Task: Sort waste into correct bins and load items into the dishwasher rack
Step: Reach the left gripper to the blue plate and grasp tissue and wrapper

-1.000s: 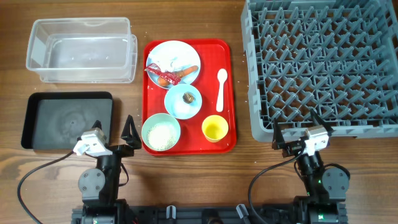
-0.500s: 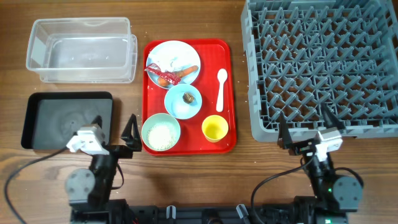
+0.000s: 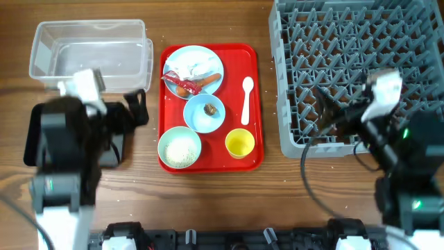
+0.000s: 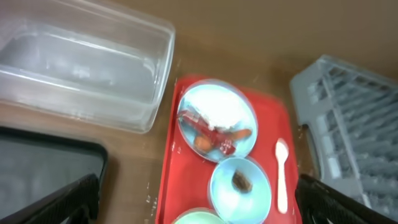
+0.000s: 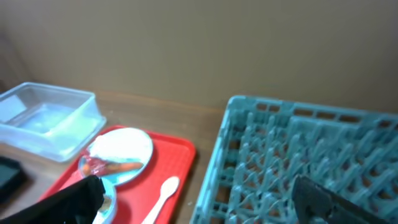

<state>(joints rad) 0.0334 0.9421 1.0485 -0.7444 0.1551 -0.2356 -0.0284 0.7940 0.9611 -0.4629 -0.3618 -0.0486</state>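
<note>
The red tray (image 3: 236, 59) holds a pale blue plate (image 3: 201, 57) with red-and-white wrapper (image 3: 177, 80), tissue (image 3: 191, 65) and orange carrot (image 3: 209, 80). A blue bowl (image 3: 198, 118) holds a brown scrap (image 3: 210, 109). A green bowl (image 3: 180, 148) holds rice. A yellow cup (image 3: 239, 143) and white spoon (image 3: 247, 97) lie beside them. My left gripper (image 3: 137, 108) (image 4: 200, 198) is open and empty, raised left of the tray. My right gripper (image 3: 327, 117) (image 5: 202, 198) is open and empty above the grey rack (image 3: 361, 62).
The clear tub (image 3: 90, 55) stands at the back left. The black tray (image 3: 30, 142) lies in front of it, mostly hidden under my left arm. The left wrist view shows plate (image 4: 217, 118), blue bowl (image 4: 239, 186) and spoon (image 4: 282, 174).
Both arms have risen from the table's front edge and swung forward. The left now hangs over the black tray, the right over the rack.
</note>
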